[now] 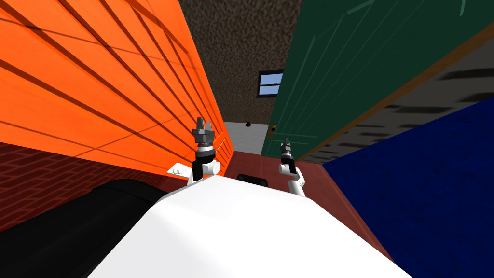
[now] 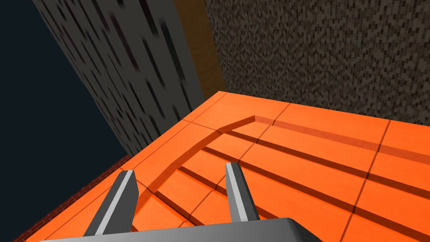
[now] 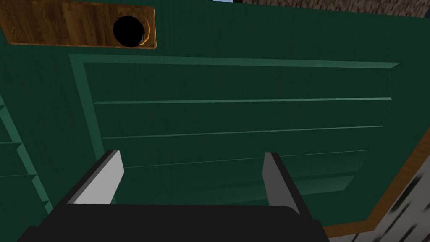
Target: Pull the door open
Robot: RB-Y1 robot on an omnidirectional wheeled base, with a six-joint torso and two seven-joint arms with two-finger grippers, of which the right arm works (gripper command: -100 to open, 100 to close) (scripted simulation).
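Dark green panelled door [image 3: 235, 113], black knob [image 3: 129, 31] (on wooden plate [image 3: 63, 25])

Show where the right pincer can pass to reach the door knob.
Free: the gap between the open right pincer and the green door, up to the black knob on its wooden plate; also the floor strip between orange door and green door. Tight: the left pincer sits near the orange door.

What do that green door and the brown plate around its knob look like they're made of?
The green door looks like painted wood, matt: faint grain streaks show through the colour. The plate looks like bare brown wood, with clear streaky grain. The knob is plain black; its material is unclear.
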